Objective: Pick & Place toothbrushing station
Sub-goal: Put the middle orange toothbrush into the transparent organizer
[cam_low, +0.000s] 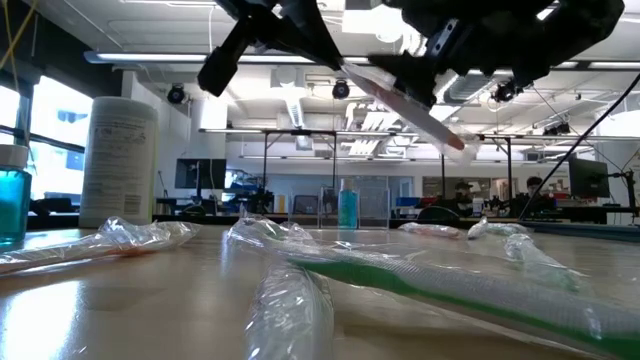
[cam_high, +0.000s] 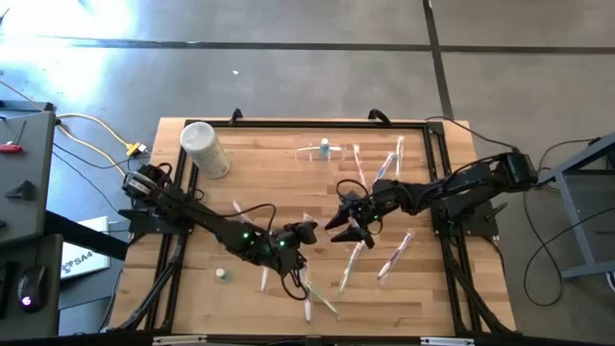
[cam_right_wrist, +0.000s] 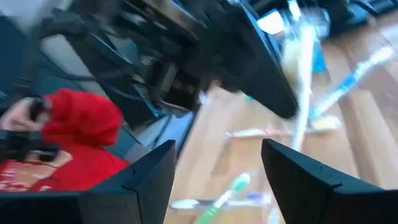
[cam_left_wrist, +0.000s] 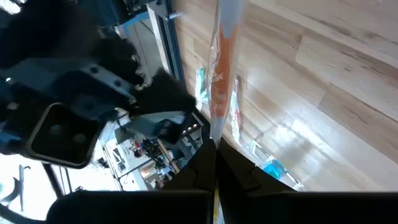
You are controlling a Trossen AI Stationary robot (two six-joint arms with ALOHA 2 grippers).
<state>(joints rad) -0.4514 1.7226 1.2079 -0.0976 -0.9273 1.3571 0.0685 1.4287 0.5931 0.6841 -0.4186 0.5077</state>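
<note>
Two arms over the wooden table [cam_high: 250, 163]. Left gripper [cam_high: 306, 231] is clamped on one wrapped orange toothbrush [cam_left_wrist: 221, 56], held up off the surface. Right gripper [cam_high: 348, 234] sits just beside it, fingers spread, empty. One toothbrushing station [cam_high: 317, 151], clear plastic with a blue bottle [cam_low: 347, 206] in it, stands beyond the right gripper near the far edge. One white canister [cam_high: 205, 149] sits well off past the left gripper. Roughly eight more wrapped toothbrushes lie scattered around both. Lab room behind has desks and monitors.
</note>
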